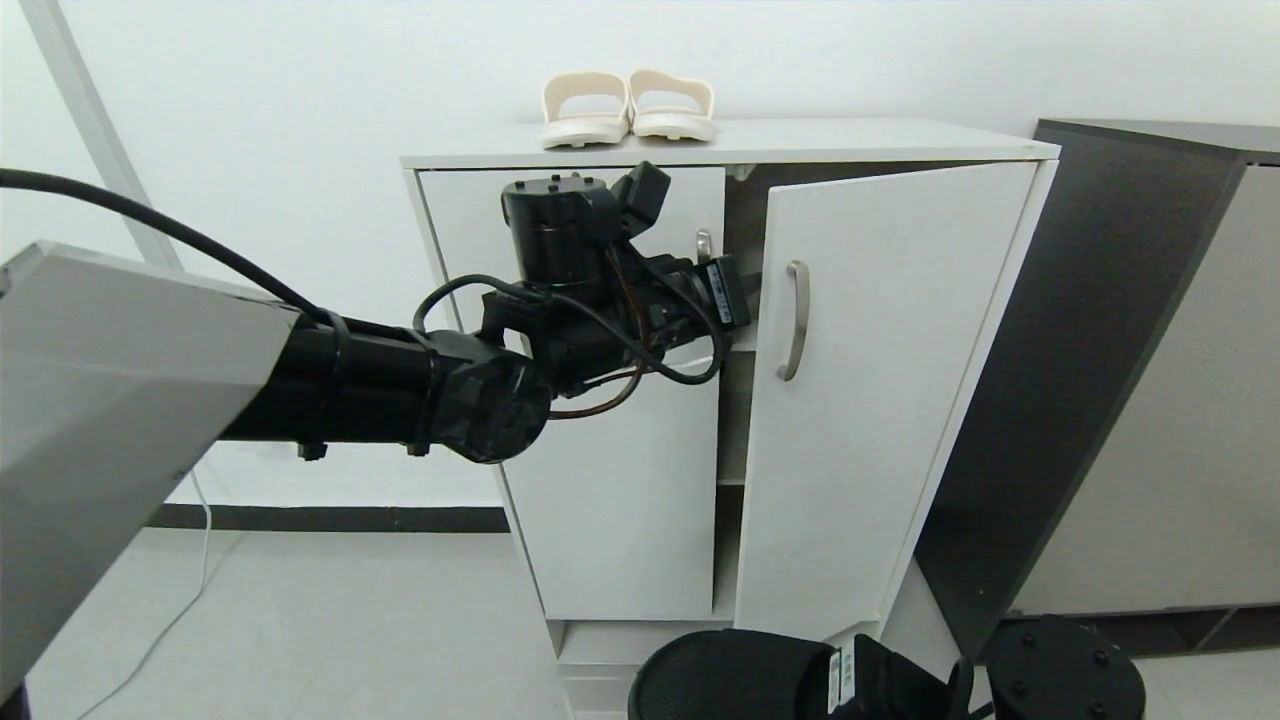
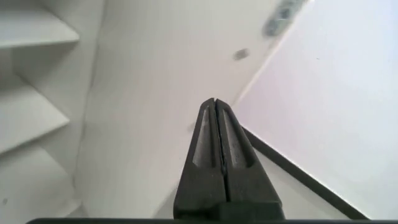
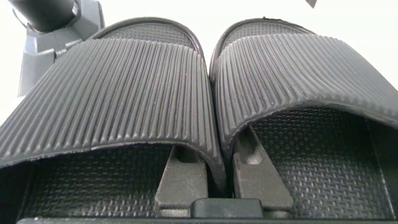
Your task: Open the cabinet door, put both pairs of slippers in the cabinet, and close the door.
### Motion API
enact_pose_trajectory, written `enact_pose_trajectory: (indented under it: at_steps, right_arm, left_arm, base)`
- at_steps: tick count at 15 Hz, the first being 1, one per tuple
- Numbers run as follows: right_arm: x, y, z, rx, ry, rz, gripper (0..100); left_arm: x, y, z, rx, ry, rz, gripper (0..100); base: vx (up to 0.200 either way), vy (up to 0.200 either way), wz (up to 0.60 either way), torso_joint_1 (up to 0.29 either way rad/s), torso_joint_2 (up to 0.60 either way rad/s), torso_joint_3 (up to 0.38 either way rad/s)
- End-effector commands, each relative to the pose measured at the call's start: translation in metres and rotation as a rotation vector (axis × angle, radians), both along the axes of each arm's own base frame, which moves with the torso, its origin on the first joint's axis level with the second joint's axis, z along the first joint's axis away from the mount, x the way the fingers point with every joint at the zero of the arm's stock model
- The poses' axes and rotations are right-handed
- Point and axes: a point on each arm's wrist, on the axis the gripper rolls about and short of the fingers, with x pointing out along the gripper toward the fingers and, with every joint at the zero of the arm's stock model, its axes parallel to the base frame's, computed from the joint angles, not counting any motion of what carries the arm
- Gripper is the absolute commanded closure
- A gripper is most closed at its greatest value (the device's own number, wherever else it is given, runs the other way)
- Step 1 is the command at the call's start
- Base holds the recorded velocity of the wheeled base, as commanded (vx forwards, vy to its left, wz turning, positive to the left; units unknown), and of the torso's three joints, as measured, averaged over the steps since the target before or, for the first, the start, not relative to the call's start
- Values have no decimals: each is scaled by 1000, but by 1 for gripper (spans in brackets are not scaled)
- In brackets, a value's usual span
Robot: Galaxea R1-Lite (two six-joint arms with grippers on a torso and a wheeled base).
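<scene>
The left gripper (image 2: pixel 215 115) is held at the gap between the doors of the cabinet (image 1: pixel 850 140), fingers pressed together — the right door (image 1: pixel 870 400) stands ajar. The black slippers (image 3: pixel 143 81) are pinched side by side by the right gripper (image 3: pixel 217 180), low before the cabinet — the beige slippers (image 1: pixel 628 108) are seen on its top.
</scene>
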Motion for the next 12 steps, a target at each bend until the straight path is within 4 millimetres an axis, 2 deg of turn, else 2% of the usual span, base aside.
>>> enact_pose_trajectory:
  at_steps: [1,3,5,7,10,12]
  right_arm:
    - [-2,1,-2,-7,5,9,100]
    - [-5,1,-4,-15,10,18,100]
    - [-5,0,-4,-17,12,18,100]
    - [-5,0,-4,-16,11,18,100]
    - [-5,1,-5,-16,11,18,100]
    - [4,4,0,9,-4,-19,100]
  left_arm:
    - [-6,-10,-6,11,10,-29,100]
    - [-38,-43,-9,4,-5,-131,100]
    - [-49,-54,-5,-16,-46,-152,100]
    - [-47,-51,-3,-23,-54,-135,100]
    - [-35,-36,3,-54,-87,-33,100]
    - [-44,-8,38,-102,-144,39,100]
  base:
    - [-200,0,0,-2,2,7]
    - [-200,0,0,7,0,0]
    - [-200,0,0,5,5,0]
    - [-200,0,0,2,5,9]
    - [0,0,0,0,0,0]
    - [0,0,0,0,0,0]
